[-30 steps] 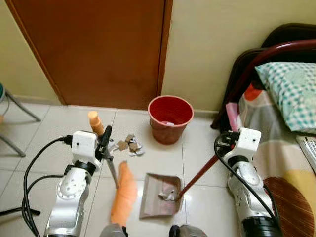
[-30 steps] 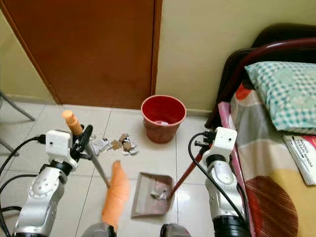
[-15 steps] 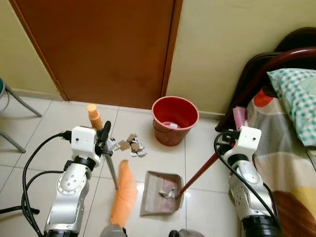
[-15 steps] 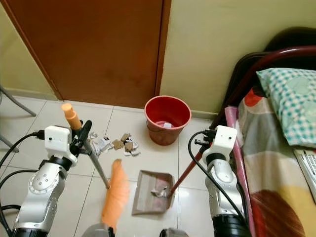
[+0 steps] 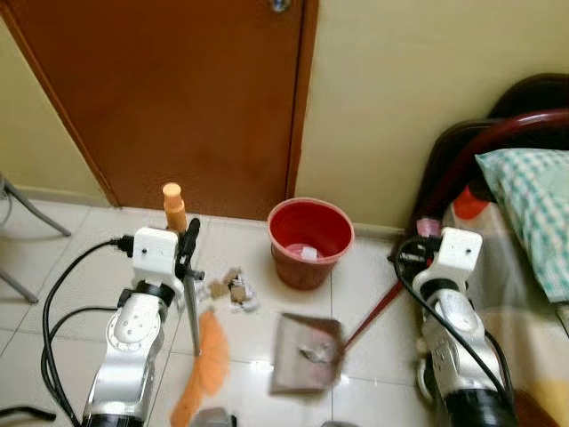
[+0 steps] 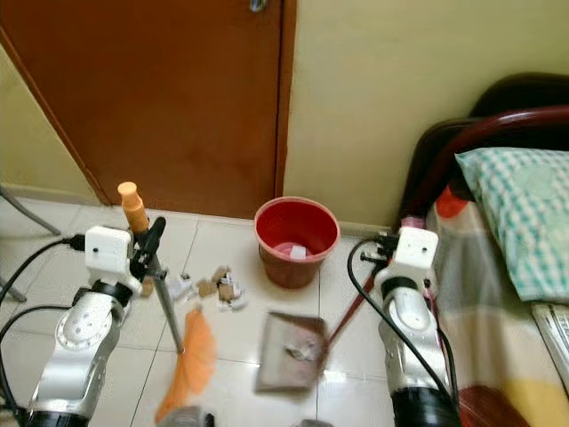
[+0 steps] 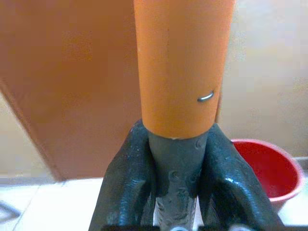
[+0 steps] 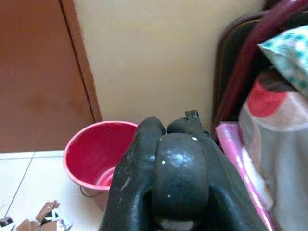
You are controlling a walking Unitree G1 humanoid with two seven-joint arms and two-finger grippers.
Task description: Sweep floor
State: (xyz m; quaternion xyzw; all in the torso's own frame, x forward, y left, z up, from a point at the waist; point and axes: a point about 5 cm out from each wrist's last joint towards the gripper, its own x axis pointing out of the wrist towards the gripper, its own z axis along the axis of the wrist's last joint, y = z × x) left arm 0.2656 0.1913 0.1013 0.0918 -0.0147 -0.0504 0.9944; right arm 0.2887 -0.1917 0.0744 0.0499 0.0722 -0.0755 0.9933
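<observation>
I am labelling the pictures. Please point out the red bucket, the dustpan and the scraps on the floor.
red bucket [image 5: 310,258]: left eye view, front wall.
dustpan [image 5: 305,354]: left eye view, middle of its tray.
scraps [image 6: 213,288]: right eye view, middle of the pile.

- No text, label, brand, number or sign can be read anywhere in these views.
- A flat printed item [image 6: 558,331] lies at the edge of the bed [image 6: 498,267] (cut off by the frame and too blurred to make out any lettering).
</observation>
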